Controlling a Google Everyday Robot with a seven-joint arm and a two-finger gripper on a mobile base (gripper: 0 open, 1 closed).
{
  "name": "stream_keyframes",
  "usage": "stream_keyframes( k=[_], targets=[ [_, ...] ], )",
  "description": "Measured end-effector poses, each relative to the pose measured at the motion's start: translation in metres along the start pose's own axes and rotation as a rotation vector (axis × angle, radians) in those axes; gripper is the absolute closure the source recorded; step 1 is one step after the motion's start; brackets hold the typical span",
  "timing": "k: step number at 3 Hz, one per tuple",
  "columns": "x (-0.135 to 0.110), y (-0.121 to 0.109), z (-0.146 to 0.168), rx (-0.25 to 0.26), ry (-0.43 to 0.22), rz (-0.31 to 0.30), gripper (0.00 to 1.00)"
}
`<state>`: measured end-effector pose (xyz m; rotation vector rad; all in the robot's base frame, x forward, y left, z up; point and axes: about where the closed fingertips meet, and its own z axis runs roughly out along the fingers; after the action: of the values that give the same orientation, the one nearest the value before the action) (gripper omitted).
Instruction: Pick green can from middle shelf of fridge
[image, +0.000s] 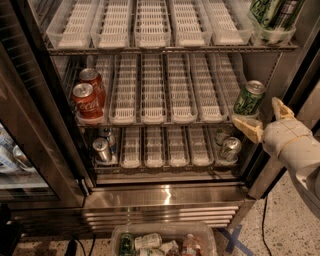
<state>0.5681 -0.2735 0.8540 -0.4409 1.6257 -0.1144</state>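
Note:
The green can (249, 98) stands upright at the front of the rightmost lane of the middle shelf (165, 95), inside the fridge (165, 200). My gripper (264, 119) is at the right, just below and to the right of the can. Its two tan fingers (248, 127) are spread apart and hold nothing. One finger points left under the can, the other (281, 108) rises to the can's right. The white arm runs off to the lower right.
Two red cola cans (88, 99) stand at the left of the middle shelf. Silver cans (101, 149) (230, 148) sit on the bottom shelf at left and right. Green cans (270, 15) stand on the top shelf at right. A clear bin of bottles (165, 242) sits on the floor in front.

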Motion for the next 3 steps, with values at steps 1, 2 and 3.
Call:
stream_keyframes(
  k=[1, 2, 3],
  targets=[
    [0.001, -0.006, 0.009, 0.041, -0.028, -0.011, 0.22],
    [0.0, -0.008, 0.016, 0.068, -0.048, -0.012, 0.22],
    [0.002, -0.013, 0.021, 0.095, -0.056, -0.005, 0.25]
  ],
)
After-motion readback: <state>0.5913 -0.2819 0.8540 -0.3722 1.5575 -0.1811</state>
